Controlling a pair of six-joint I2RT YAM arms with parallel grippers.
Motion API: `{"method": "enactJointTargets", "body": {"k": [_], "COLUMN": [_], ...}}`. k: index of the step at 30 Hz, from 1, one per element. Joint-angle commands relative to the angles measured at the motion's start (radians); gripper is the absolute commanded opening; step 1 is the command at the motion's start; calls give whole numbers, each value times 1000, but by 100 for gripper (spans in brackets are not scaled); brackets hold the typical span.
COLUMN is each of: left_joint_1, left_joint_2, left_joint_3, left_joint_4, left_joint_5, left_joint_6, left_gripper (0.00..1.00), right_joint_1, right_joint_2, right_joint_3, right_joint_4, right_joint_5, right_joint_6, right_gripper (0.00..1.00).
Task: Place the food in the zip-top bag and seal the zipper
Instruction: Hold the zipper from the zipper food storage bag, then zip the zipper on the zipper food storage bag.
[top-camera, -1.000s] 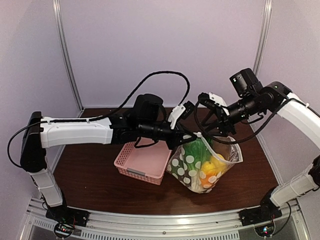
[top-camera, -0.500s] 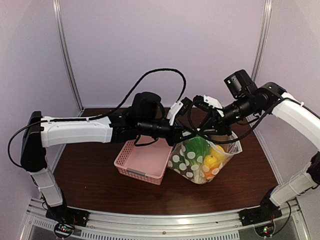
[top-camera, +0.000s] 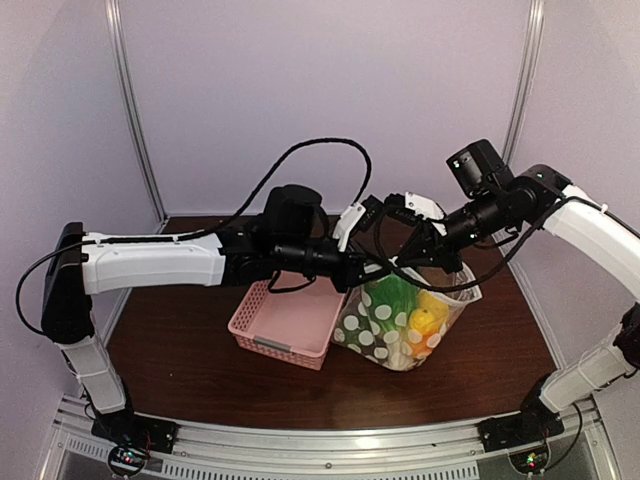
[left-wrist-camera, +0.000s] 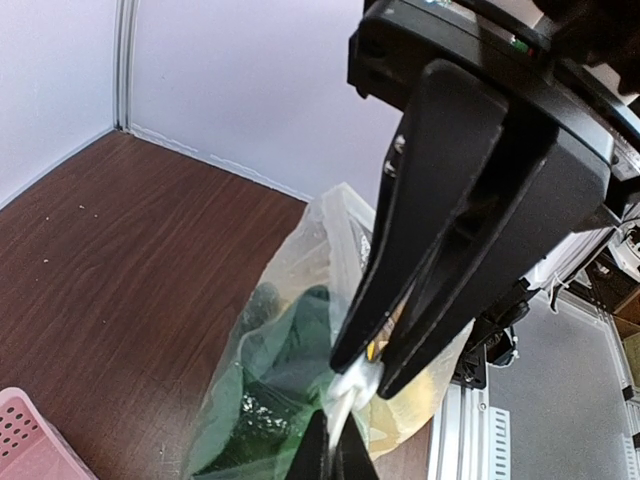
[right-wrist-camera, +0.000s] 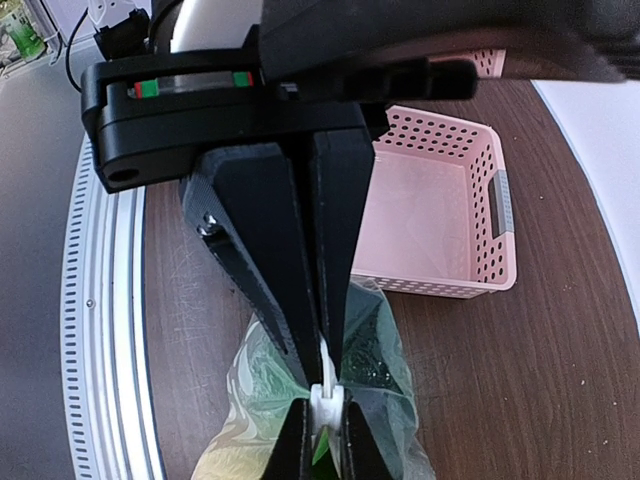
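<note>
The zip-top bag (top-camera: 392, 330), clear with white dots, hangs above the table from both grippers. It holds the food: a yellow lemon (top-camera: 425, 320), a green leafy vegetable (top-camera: 393, 296) and orange pieces low down. My left gripper (top-camera: 366, 272) and right gripper (top-camera: 398, 264) meet tip to tip at the bag's mouth. In the left wrist view my left gripper (left-wrist-camera: 335, 455) is shut on the zipper (left-wrist-camera: 352, 388), with the right gripper (left-wrist-camera: 364, 374) pinching it from above. In the right wrist view my right gripper (right-wrist-camera: 325, 445) is shut on the white bunched zipper (right-wrist-camera: 326, 398).
The pink lattice basket (top-camera: 262, 322) stands on the brown table left of the bag; it looks empty in the right wrist view (right-wrist-camera: 480, 285). The metal rail (top-camera: 330, 440) runs along the near edge. White walls close in the back and sides.
My right gripper has closed on the zipper at the bag's mouth, beside the left gripper. The mouth has drawn together and the bag hangs slightly higher.
</note>
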Motion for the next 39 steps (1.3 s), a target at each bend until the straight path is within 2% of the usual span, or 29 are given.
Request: {"method": "enactJointTargets", "body": {"k": [1,6,24,39], "left_joint_1": [16,36,83,94], "left_joint_2": [-13,-33,-36,-11], "left_joint_3": [-20,-56,-158,-171], "left_joint_4": [72,75,94,116], "left_joint_5": [11,5,-40,-38], "left_joint_6": [-12,-8,41,43], "left_gripper": [0,0,0,0], "right_joint_1": [2,-16,-246,-408], "right_joint_2": [-6,-19,-58,-91], "right_joint_3": [15,15,11,-42], "right_joint_4": [-74,-150,-303,-331], "right_joint_5": [97,197,225,244], "right_joint_6": [-60,-126,-275,-369], "right_gripper": [0,0,0,0]}}
